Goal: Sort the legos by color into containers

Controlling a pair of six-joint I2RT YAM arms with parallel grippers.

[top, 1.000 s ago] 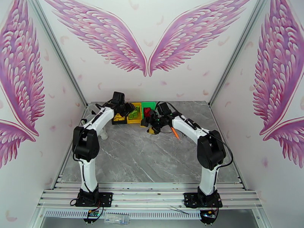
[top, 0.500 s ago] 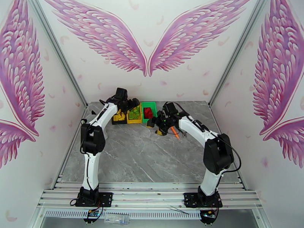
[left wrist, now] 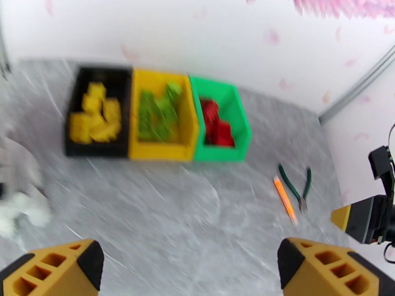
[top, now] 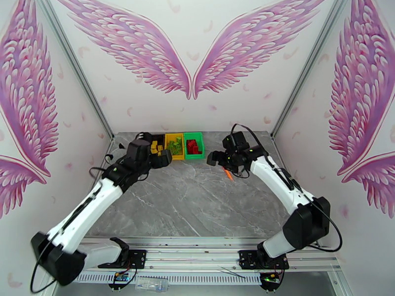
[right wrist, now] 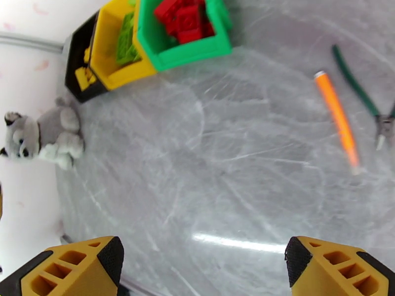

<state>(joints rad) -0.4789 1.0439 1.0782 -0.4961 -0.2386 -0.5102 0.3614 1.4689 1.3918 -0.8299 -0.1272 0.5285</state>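
Note:
Three joined bins stand at the back of the table. The black bin (left wrist: 96, 150) holds yellow legos (left wrist: 94, 119), the yellow bin (left wrist: 158, 153) holds light green legos (left wrist: 155, 117), and the green bin (left wrist: 219, 154) holds red legos (left wrist: 216, 127). The right wrist view shows the same green bin (right wrist: 197, 53), yellow bin (right wrist: 123, 77) and black bin (right wrist: 91, 92). My left gripper (top: 162, 159) hovers just in front of the black bin, open and empty (left wrist: 190, 272). My right gripper (top: 213, 158) hangs right of the green bin (top: 200, 136), open with nothing between its fingers (right wrist: 205, 272).
An orange stick (right wrist: 338, 122) and green-handled pliers (right wrist: 365, 99) lie on the marble table right of the bins. A grey-white plush husky (right wrist: 44, 136) sits at the left edge, near the black bin. The wall rises right behind the bins.
Both arms have drawn back from the bins. The left arm swung low to the left, its gripper now in front of the black bin. The right gripper moved rightward, away from the green bin.

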